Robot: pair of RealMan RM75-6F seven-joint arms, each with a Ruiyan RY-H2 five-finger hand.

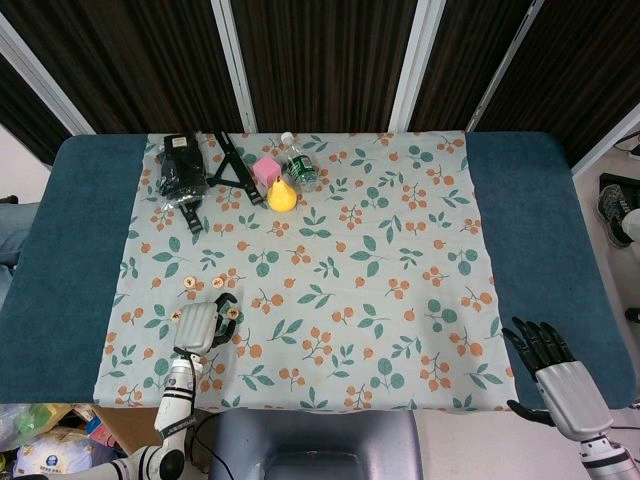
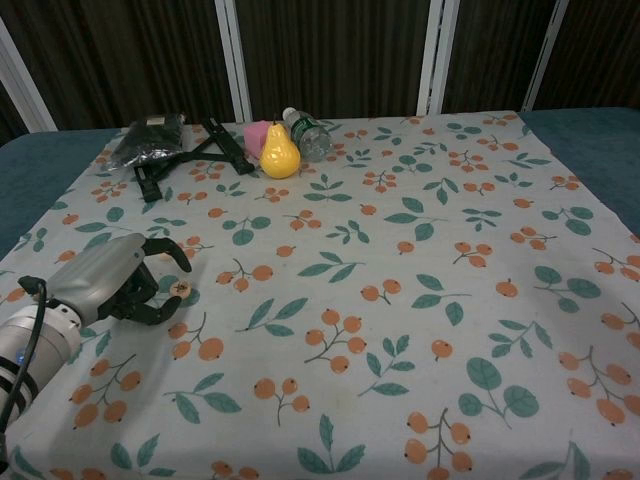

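Probably lab: dark curtains [image 1: 320,60], cloth-covered test table [image 1: 60,250].

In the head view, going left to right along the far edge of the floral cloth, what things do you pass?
Black pouch with straps → black folding stand → pink cube → yellow plastic pear → clear plastic bottle with a green label.
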